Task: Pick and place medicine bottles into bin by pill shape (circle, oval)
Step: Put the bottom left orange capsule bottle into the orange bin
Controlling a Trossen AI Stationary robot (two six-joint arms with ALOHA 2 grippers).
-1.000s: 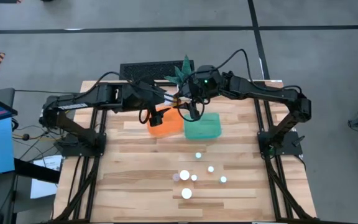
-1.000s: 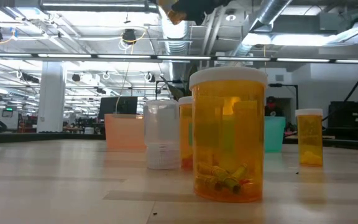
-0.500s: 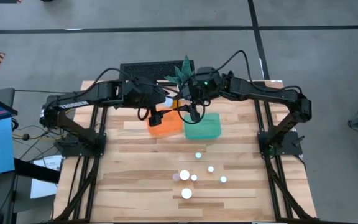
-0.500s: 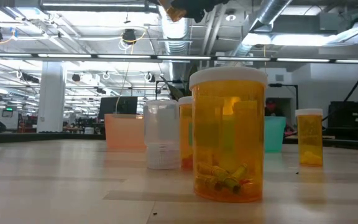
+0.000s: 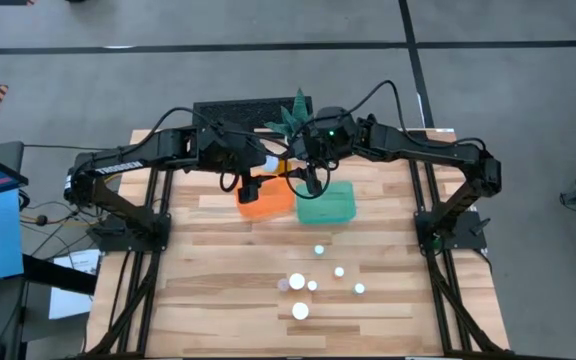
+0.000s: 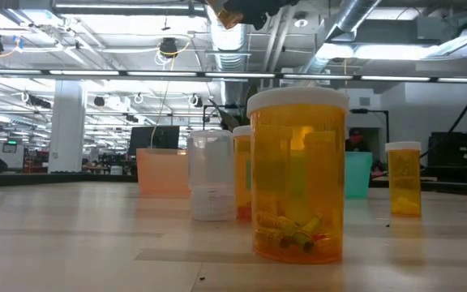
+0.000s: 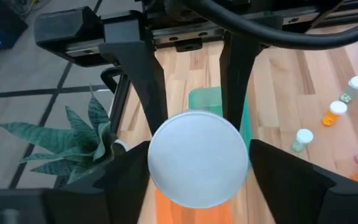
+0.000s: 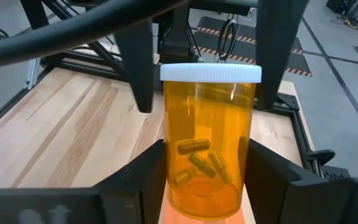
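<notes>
My left gripper [image 5: 251, 187] is closing on the medicine bottle in my right gripper, whose wide white cap [image 7: 197, 158] faces the left wrist camera, above the orange bin [image 5: 268, 203]. My right gripper [image 5: 311, 180] is shut on this amber medicine bottle [image 8: 209, 146] with a white cap and oval capsules inside, between the orange bin and the green bin [image 5: 328, 205]. Several more bottles stand upright on the table nearer the front [image 5: 313, 285]. In the low view they show as a large amber bottle [image 6: 298, 178], a clear one [image 6: 212, 174] and a small amber one [image 6: 404, 178]. My left gripper's two fingers [image 7: 126, 180] are still closing, one on each side of the cap. The cap hides the body. The bottle is lifted clear above the orange bin. My right gripper pinches the amber bottle's lower wall [image 8: 174, 171] between its two fingers, one on each side. The bottle lies on its side in the hold, cap toward my left gripper. It is lifted clear, with the orange bin's glow below it.
A green plant [image 5: 293, 112] and a dark box [image 5: 248, 112] stand at the table's far edge behind the bins. The plant also shows in the left wrist view [image 7: 73, 143]. Bare wood lies left and right of the standing bottles.
My left gripper has barely moved, staying over the orange bin. My right gripper and its bottle have kept still.
</notes>
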